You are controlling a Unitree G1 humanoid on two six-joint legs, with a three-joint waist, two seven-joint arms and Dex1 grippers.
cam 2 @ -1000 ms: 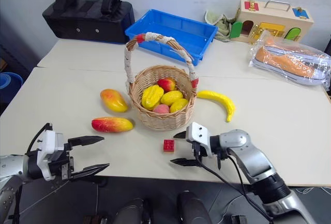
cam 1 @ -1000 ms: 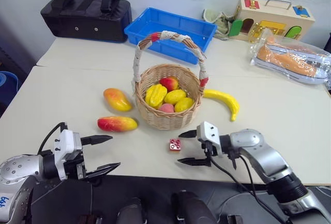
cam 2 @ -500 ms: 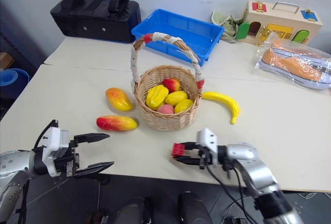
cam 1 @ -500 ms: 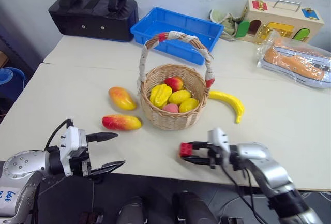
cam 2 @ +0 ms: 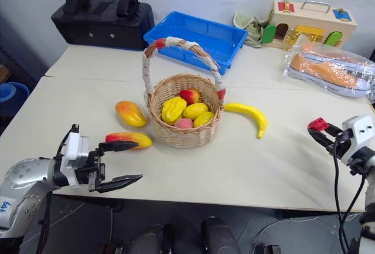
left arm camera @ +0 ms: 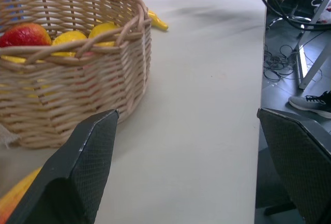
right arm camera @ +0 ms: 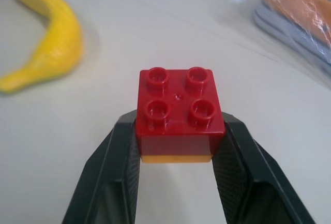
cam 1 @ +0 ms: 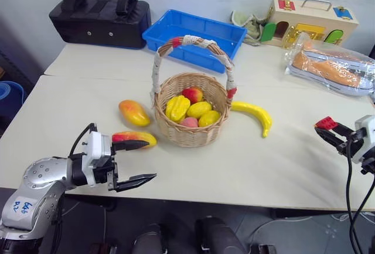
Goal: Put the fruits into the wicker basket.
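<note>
We judge the near mango [cam 1: 136, 138] on the tabletop [cam 1: 246, 166] beside the basket [cam 1: 188, 119] light, stiff and slick, best gripped across its middle by our wide-open left pincer [cam 1: 136, 162], while our right pincer [right arm camera: 176, 162] clamps a red brick [right arm camera: 179, 114].

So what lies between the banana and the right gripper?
Bare tabletop between the banana and the right gripper, which holds the red brick, in the left eye view.

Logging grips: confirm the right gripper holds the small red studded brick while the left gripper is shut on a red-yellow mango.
Not quite. The right gripper does hold the small red studded brick, but the left gripper is open and empty, near the red-yellow mango, as the left eye view shows.
</note>
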